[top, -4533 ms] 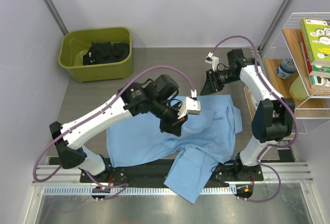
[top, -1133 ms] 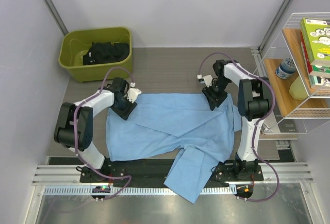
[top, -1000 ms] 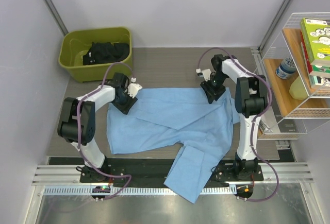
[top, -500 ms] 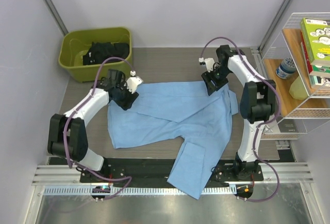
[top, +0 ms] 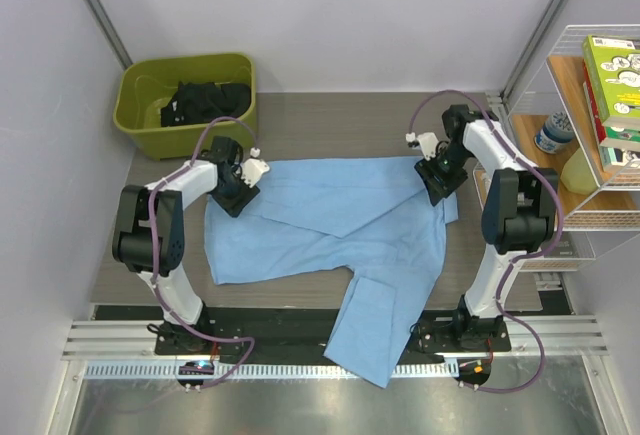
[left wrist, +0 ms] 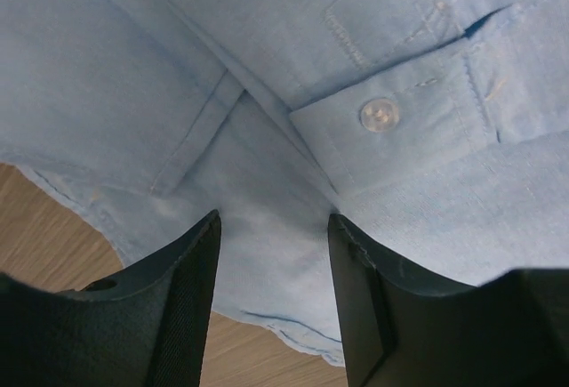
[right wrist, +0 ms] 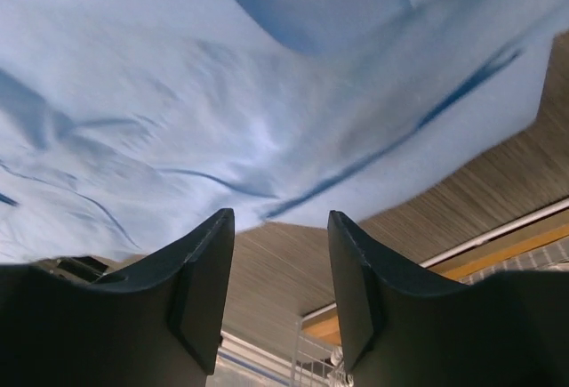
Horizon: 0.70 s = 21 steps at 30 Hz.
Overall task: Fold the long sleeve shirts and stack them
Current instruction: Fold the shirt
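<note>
Top external view: a light blue long sleeve shirt [top: 340, 225] is lying spread across the middle of the wooden table [top: 330, 120], between the two arms, with one part hanging over the near edge and covering the black rail by the bases. Part of the cloth is lying folded slantwise over the rest. The left gripper [top: 237, 192] is sitting low at the shirt's far left corner, and the right gripper [top: 440, 180] is sitting at its far right corner, both pointing down at the cloth. The left wrist view is showing the left gripper [left wrist: 274, 220] with its jaws standing apart, the hem of the shirt [left wrist: 267, 67] lying in the gap between them and nothing being pinched. A buttoned cuff [left wrist: 409, 129] with a white button [left wrist: 380, 114] is lying just past the fingers. The right wrist view, somewhat blurred, is showing the right gripper [right wrist: 280, 218] also parted, with the edge of the shirt [right wrist: 222, 93] and bare table [right wrist: 444, 200] showing between its fingers. A green bin [top: 135, 115] holding dark clothing [top: 205, 98] is standing at the far left corner, close to the shirt. A wire shelf [top: 590, 225] carrying books [top: 612, 65] is standing at the right.
</note>
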Motion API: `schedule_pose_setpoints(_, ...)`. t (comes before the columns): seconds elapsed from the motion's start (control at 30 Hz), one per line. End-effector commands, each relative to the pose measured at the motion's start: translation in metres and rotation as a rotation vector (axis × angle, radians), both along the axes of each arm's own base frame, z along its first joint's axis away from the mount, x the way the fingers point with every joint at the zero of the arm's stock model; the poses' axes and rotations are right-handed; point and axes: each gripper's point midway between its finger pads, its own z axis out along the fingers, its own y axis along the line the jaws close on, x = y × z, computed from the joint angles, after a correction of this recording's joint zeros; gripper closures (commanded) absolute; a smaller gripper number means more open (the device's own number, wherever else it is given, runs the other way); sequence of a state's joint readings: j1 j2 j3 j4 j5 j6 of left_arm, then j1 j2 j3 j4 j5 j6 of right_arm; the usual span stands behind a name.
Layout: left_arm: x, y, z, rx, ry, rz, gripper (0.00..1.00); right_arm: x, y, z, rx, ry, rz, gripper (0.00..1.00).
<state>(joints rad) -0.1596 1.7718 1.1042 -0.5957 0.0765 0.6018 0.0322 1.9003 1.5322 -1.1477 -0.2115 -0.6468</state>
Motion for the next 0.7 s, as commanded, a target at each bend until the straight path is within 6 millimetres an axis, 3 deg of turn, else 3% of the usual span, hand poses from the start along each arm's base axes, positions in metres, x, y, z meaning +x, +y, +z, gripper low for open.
schedule_pose_setpoints(0.0,0.005,0.045,-0.019,0.141,0.046,0.017,0.48,-0.011,-0.015,-0.03,-0.075,0.036,0.05,0.5)
schedule_pose_setpoints(0.07,0.009,0.048,-0.018,0.138,0.041,0.029,0.48,-0.009,-0.02,-0.05,-0.099,0.063,0.046,0.5)
schedule_pose_setpoints(0.17,0.012,0.044,-0.013,0.116,0.026,0.03,0.48,0.009,-0.021,-0.062,-0.1,0.037,0.023,0.51)
schedule_pose_setpoints(0.23,0.012,0.035,-0.005,0.063,0.021,0.026,0.46,0.025,-0.019,-0.056,-0.094,-0.005,0.009,0.51)
schedule_pose_setpoints(0.33,0.006,0.011,0.028,-0.078,-0.026,-0.01,0.39,0.04,-0.022,-0.041,-0.109,-0.067,0.015,0.51)
schedule_pose_setpoints(0.37,0.002,-0.006,0.049,-0.166,-0.059,-0.042,0.35,0.043,-0.022,-0.03,-0.111,-0.096,0.017,0.5)
schedule_pose_setpoints(0.43,-0.017,-0.019,0.07,-0.244,-0.043,-0.07,0.31,0.042,-0.019,-0.016,-0.09,-0.118,0.039,0.5)
schedule_pose_setpoints(0.47,-0.025,-0.023,0.088,-0.273,-0.074,-0.09,0.28,0.032,-0.011,0.002,-0.044,-0.129,0.06,0.5)
schedule_pose_setpoints(0.53,-0.052,-0.033,0.098,-0.332,-0.022,-0.121,0.26,0.015,-0.003,0.018,0.011,-0.137,0.145,0.49)
schedule_pose_setpoints(0.57,-0.061,-0.034,0.102,-0.339,-0.015,-0.138,0.26,-0.009,0.008,0.021,0.08,-0.088,0.183,0.49)
schedule_pose_setpoints(0.6,-0.077,-0.037,0.108,-0.362,-0.009,-0.16,0.26,-0.022,0.012,0.039,0.103,-0.125,0.217,0.48)
schedule_pose_setpoints(0.63,-0.096,-0.036,0.109,-0.366,0.035,-0.171,0.26,-0.034,0.015,0.044,0.126,-0.126,0.246,0.48)
schedule_pose_setpoints(0.67,-0.109,-0.037,0.108,-0.372,0.055,-0.187,0.27,-0.062,0.02,0.037,0.156,-0.067,0.289,0.48)
